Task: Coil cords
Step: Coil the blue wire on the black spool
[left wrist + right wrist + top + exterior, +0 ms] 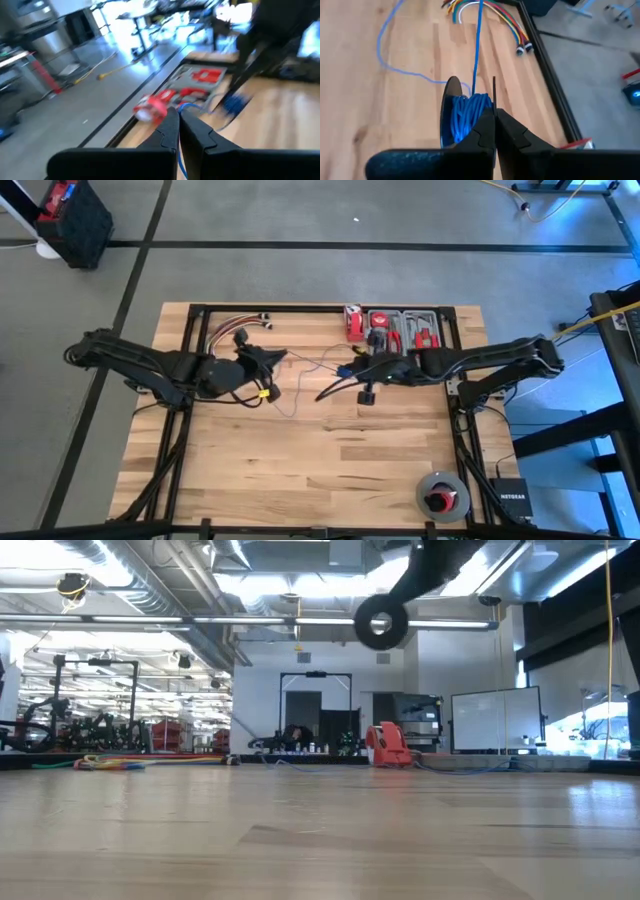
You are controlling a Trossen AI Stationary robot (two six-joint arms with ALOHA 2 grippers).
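Wooden planks of the counter (320, 470) fill the near ground, and near its front edge on the right sits one grey round reel with a red centre (442, 496); what it is stays unclear from above. Farther in, two dark arms reach toward each other over the middle of the counter. The left pincer (275, 360) is clenched on the thin blue cord (476, 40): in the left wrist view the two fingers (167, 131) press together with a blue strand running down between them, though that view is blurred and little else reads clearly. The right pincer (494, 131) is clenched on a dark spool (451, 107) wound with blue cord; the spool's lower part is hidden behind the fingers. From the spool the cord runs in a taut line away toward the left arm, and a slack loop lies on the wood beside it. From above the cord shows only as a faint thread between the two pincers. At the far edge lie one bundle of coloured wires (235, 328) on the left and one tray of red-handled tools (403, 328) on the right. The low view shows only a round dark part hanging from above, its arm cut off by the frame.
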